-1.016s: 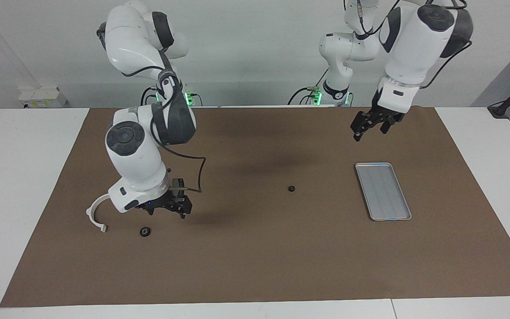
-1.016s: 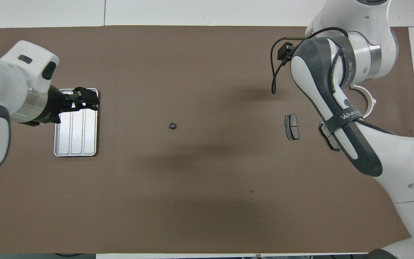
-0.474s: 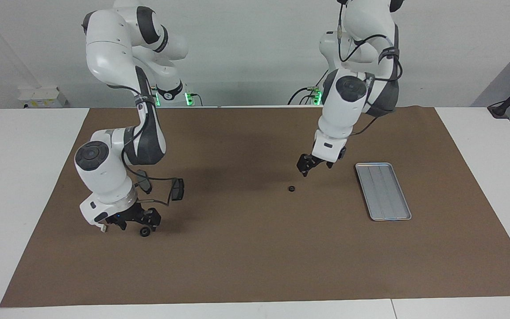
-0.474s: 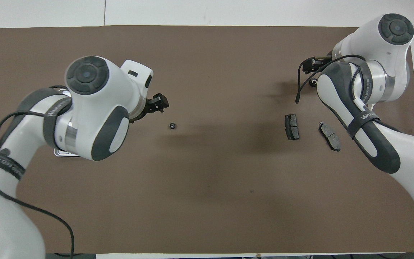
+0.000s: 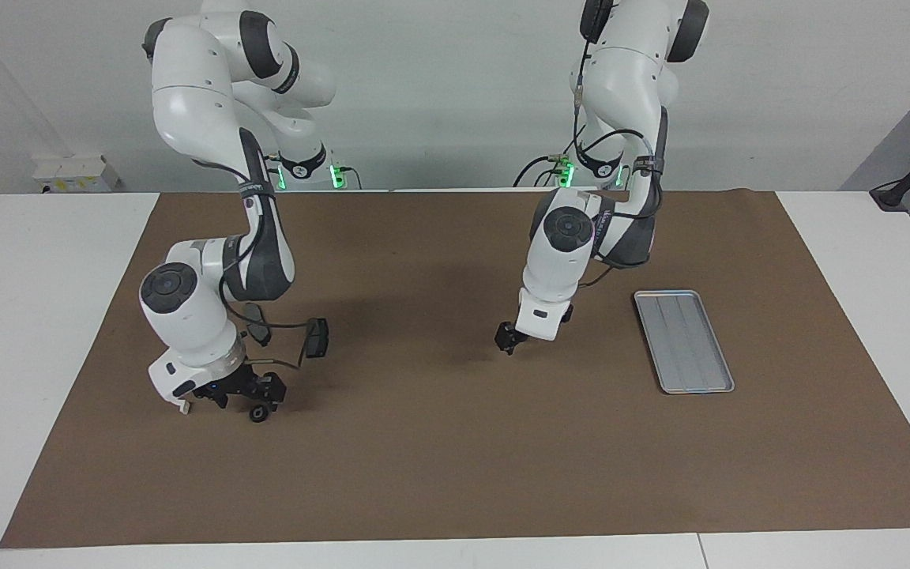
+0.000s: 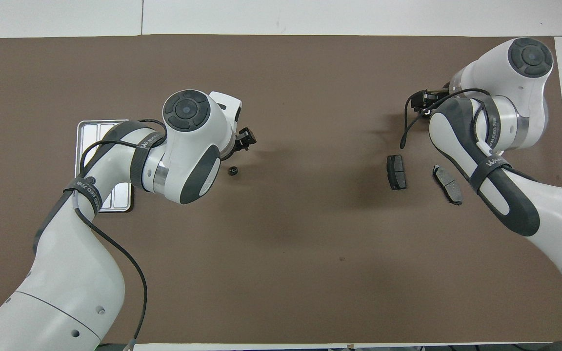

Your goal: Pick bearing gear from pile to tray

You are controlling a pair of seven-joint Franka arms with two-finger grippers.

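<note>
One small black bearing gear (image 6: pixel 233 170) lies alone mid-mat; in the facing view my left hand hides it. My left gripper (image 5: pixel 507 341) (image 6: pixel 246 139) hangs low and open right by it, holding nothing. The pile sits toward the right arm's end: another black ring (image 5: pixel 258 412), two dark pads (image 6: pixel 396 171) (image 6: pixel 448 184), and a white bracket of which only a tip (image 5: pixel 184 408) shows. My right gripper (image 5: pixel 243 395) (image 6: pixel 422 97) is down at the mat, open, one finger just above that ring. The silver tray (image 5: pixel 684 340) (image 6: pixel 90 131) lies toward the left arm's end, nothing on it.
A brown mat (image 5: pixel 455 474) covers the table, with white table surface (image 5: pixel 44 316) around it. The left arm's elbow hangs over part of the tray in the overhead view. A loose cable (image 5: pixel 289 322) trails from the right wrist toward the pads.
The left arm swung from the tray's end toward the middle and dropped beside the lone ring. The right gripper moved onto the ring by the bracket and is still moving slowly.
</note>
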